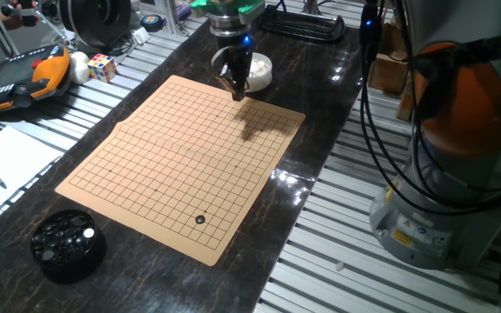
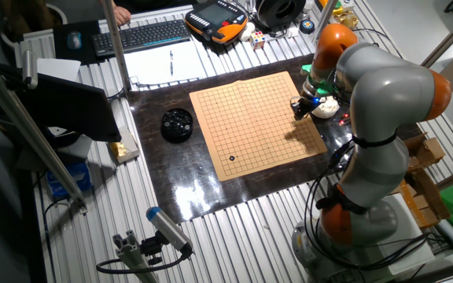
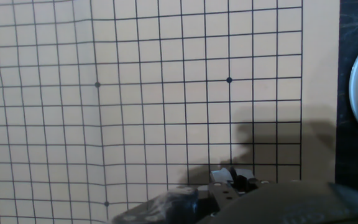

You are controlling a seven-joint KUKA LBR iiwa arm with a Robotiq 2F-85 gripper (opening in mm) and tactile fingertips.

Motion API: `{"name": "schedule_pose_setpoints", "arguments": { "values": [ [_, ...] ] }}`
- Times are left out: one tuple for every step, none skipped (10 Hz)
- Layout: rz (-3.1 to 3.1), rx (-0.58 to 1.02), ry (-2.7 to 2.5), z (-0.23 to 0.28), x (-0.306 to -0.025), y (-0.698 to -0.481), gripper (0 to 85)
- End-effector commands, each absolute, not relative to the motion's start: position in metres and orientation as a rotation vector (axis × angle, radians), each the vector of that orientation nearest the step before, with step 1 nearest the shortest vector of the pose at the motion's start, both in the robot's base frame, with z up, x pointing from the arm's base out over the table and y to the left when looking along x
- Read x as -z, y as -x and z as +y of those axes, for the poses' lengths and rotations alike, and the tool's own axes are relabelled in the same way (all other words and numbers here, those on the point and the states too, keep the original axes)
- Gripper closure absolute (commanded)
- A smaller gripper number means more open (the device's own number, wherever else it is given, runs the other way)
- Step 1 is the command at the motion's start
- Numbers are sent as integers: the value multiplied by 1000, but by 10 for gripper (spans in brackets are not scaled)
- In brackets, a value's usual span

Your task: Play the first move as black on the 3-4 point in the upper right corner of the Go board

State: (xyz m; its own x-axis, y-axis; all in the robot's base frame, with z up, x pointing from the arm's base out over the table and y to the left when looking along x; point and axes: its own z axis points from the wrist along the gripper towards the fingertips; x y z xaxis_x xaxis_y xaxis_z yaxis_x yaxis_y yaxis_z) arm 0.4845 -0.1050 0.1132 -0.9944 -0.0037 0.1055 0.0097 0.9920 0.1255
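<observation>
1. Scene: the Go board (image 1: 181, 148) lies flat on a dark table. In the one fixed view, a bowl of black stones (image 1: 68, 246) stands off the board at 8 o'clock. A bowl of white stones (image 1: 259, 69) stands off the board at 1 o'clock.
2. Task item: one black stone (image 1: 201, 220) lies on the board near its 6 o'clock corner. In the hand view it shows only at the left edge, at 8 o'clock, one line outside a dotted star point. Judgement: this fits a 3-4 crossing, although the exact line count from each edge cannot be confirmed.
3. Claw: the gripper (image 1: 236, 87) hangs over the middle of the board's edge, just beside the bowl of white stones and well apart from the black stone. The hand view shows only the finger roots above their own shadow. The fingers are closed; it cannot be told whether they are carrying anything thin.
4. Step in hand, as a judgement: the stone is already set on the board, so placement appears complete and the arm stands away from it.
5. Next move calls for:
   - confirming that the stone sits on the crossing, not inside a square;
   - keeping the arm high when it crosses the board, so that neither the stone nor the bowls are disturbed.
</observation>
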Motion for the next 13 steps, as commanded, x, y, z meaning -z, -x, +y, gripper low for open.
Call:
{"name": "schedule_pose_setpoints", "arguments": {
  "values": [
    [-3032,192,3,-105,-112,-485,833],
    [-3043,193,2,-104,-109,-485,833],
    [-3044,200,4,-102,-109,-486,833],
    [-3044,202,15,-100,-110,-487,833],
    [-3041,201,27,-100,-110,-487,833],
    [-3025,199,44,-100,-110,-487,833],
    [-3013,208,56,-100,-110,-487,830],
    [-3010,206,83,-100,-110,-487,830],
    [-3011,196,114,-100,-110,-487,830],
    [-3012,185,138,-100,-110,-487,830],
    [-3009,184,154,-100,-110,-487,823],
    [-3005,183,158,-100,-110,-487,823],
    [-3005,205,138,-100,-110,-487,827]
  ]
}}
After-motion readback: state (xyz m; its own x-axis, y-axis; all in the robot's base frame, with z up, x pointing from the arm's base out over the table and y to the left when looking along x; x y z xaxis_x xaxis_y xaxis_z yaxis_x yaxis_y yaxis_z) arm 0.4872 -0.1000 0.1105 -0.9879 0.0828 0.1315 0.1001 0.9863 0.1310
